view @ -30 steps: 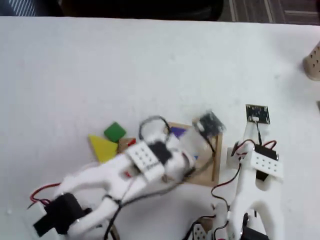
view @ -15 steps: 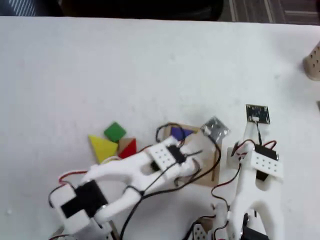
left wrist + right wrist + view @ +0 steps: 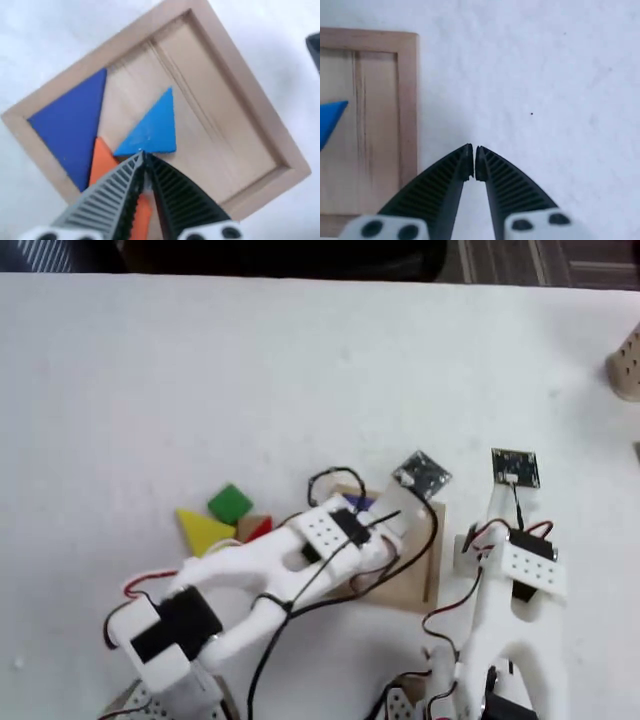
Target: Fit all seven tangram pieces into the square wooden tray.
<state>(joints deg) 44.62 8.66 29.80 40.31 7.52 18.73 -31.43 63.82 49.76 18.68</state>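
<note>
The square wooden tray [image 3: 240,100] holds a large dark blue triangle [image 3: 70,130], a light blue triangle [image 3: 152,127] and an orange piece [image 3: 102,167]. My left gripper [image 3: 144,158] is shut with nothing in it, its tips at the corner where the light blue triangle meets the orange piece. In the high view the left arm [image 3: 320,540] lies across the tray [image 3: 432,550]. A green square [image 3: 231,504], a yellow triangle [image 3: 203,531] and a red triangle [image 3: 261,530] lie on the table left of the tray. My right gripper [image 3: 474,163] is shut and empty over bare table beside the tray's rim [image 3: 408,100].
The right arm [image 3: 525,570] stands just right of the tray, with cables trailing toward the front edge. A tan perforated object [image 3: 627,365] sits at the far right edge. The white table stretches open behind the tray.
The left arm has swung and stretched farther over the tray, and its wrist has settled low above the pieces inside. The right arm has stayed still.
</note>
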